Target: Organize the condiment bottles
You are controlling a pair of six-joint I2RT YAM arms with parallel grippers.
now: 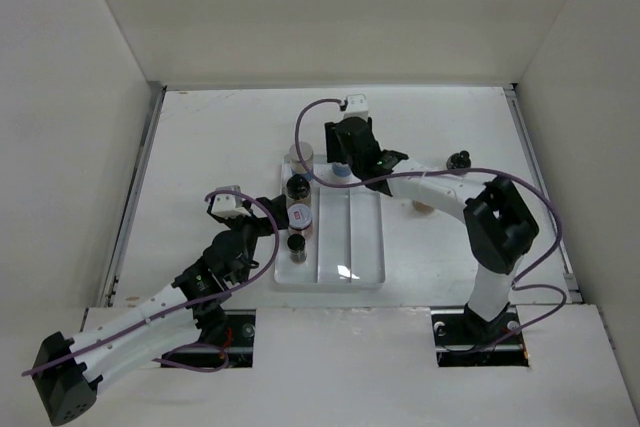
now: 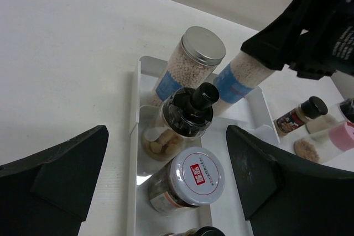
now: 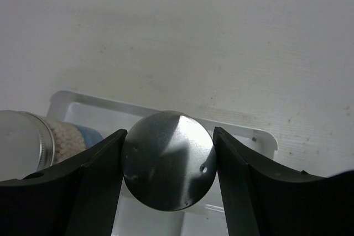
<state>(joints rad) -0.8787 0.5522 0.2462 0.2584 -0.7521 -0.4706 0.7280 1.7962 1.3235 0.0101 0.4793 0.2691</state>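
The right hand [image 3: 168, 142] is partway through putting a blue-labelled jar [image 2: 243, 78] into the tray [image 1: 366, 242], which sits about mid-surface. Its fingers are clamped on either side of the jar's metal cap. The jar hangs tilted with its foot down at the tray's far end, just beside the silver-capped jar [image 2: 194, 59] in the left lane. I can't tell whether the foot touches the tray floor, or which lane it is in.

To my eye the next move is to stand the jar upright, lower it until it seats, and only then let go, without nudging its neighbour.

The left hand [image 2: 168, 178] hovers open just beside that left lane, pointed at a white-lidded jar [image 2: 188, 183] and a black-capped bottle [image 2: 188, 117], holding nothing. Three more wait toward the right edge, two black-capped bottles [image 1: 459, 158] and a pink-capped bottle [image 2: 334, 139], so I'd say the job is past halfway.
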